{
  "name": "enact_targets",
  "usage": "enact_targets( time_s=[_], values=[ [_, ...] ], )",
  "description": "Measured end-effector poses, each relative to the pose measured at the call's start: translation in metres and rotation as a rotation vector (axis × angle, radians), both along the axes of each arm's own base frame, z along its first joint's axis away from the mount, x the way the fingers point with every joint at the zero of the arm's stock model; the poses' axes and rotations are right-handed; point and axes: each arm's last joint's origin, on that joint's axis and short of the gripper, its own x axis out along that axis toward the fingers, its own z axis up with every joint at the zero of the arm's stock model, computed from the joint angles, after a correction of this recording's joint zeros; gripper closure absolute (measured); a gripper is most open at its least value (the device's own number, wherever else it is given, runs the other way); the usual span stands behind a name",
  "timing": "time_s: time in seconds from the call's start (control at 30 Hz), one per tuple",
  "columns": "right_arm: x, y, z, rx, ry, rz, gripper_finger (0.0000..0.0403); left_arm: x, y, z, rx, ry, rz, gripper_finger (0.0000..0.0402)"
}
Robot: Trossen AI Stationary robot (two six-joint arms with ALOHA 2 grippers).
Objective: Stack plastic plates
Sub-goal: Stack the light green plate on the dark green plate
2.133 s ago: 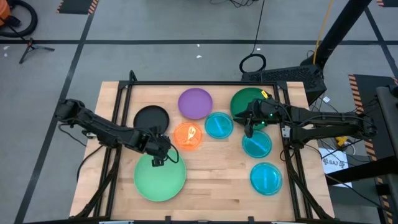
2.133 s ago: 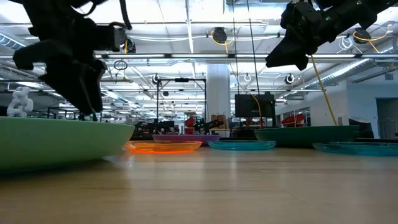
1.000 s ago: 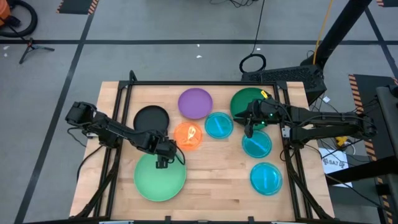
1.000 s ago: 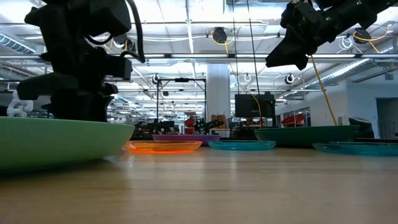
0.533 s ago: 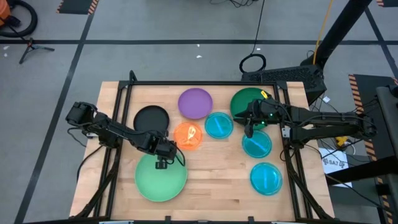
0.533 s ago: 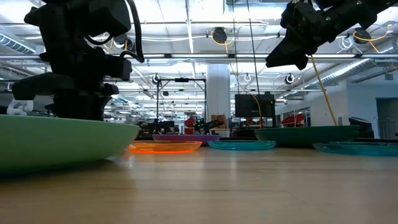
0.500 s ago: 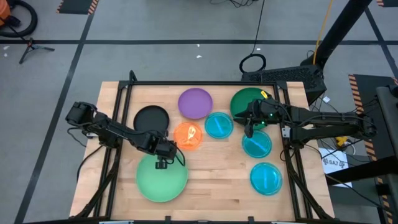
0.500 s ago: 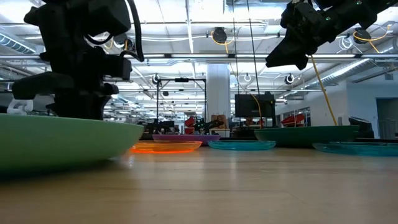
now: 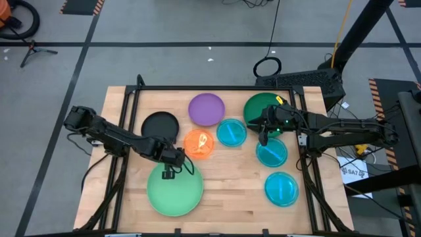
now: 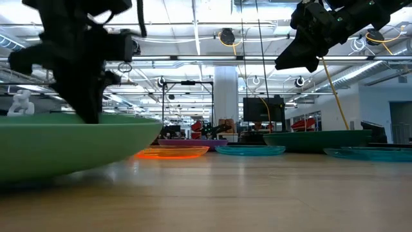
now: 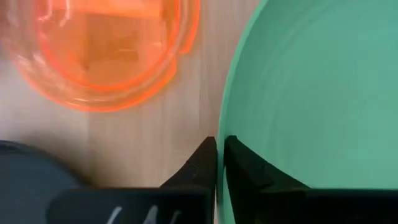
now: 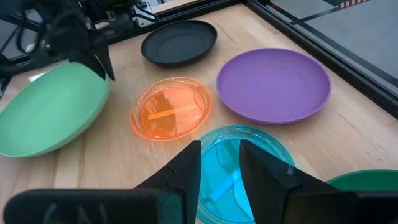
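Observation:
My left gripper [image 9: 168,172] is shut on the far rim of the large mint green plate [image 9: 174,191] at the table's near left. My right gripper [image 9: 263,137] hangs open over a cyan plate [image 12: 239,168], holding nothing, beside the dark green plate [image 9: 262,108]. The orange plate [image 9: 198,144], black plate [image 9: 160,125] and purple plate [image 9: 206,108] lie flat on the table, as do two more cyan plates [image 9: 272,152] [image 9: 281,188]. My left gripper pinches the mint green plate's far rim [image 11: 221,124] between its two fingers, one finger [image 11: 244,169] inside the plate and one [image 11: 200,167] outside. The fingers come from above, pointing down. The plate sits tilted, the held rim raised and its near side low at the table.
A black frame [image 9: 210,88] runs around the wooden table's far and side edges. Bare wood [image 9: 230,191] lies between the mint green plate and the near right cyan plate. The orange plate lies just beyond the held rim.
My left gripper has gone down a little and shut on the mint green plate's far rim. The plate has tipped, its held rim lifted while its near side stays low, and it has shifted slightly toward the table's right.

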Motion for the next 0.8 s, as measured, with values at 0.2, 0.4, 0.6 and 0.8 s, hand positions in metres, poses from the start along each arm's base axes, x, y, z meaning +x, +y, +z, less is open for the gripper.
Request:
enact_targets(
  time_s=[0.2,0.4,0.6,0.8],
  values=[
    [0.0,0.0,0.0,0.0,-0.001,0.0,0.0298,0.008,0.0,0.048,0.048,-0.087,0.009,0.0385],
    [0.0,0.0,0.0,0.004,-0.002,-0.003,0.0298,0.022,-0.002,0.095,0.17,-0.224,-0.014,0.0385],
    [0.0,0.0,0.0,0.006,-0.002,-0.004,0.0298,0.03,-0.001,0.13,0.256,-0.356,0.014,0.0385],
    [0.001,0.0,0.002,-0.001,-0.02,-0.002,0.0298,0.035,0.003,0.147,0.405,-0.48,0.14,0.0384]
  ],
)
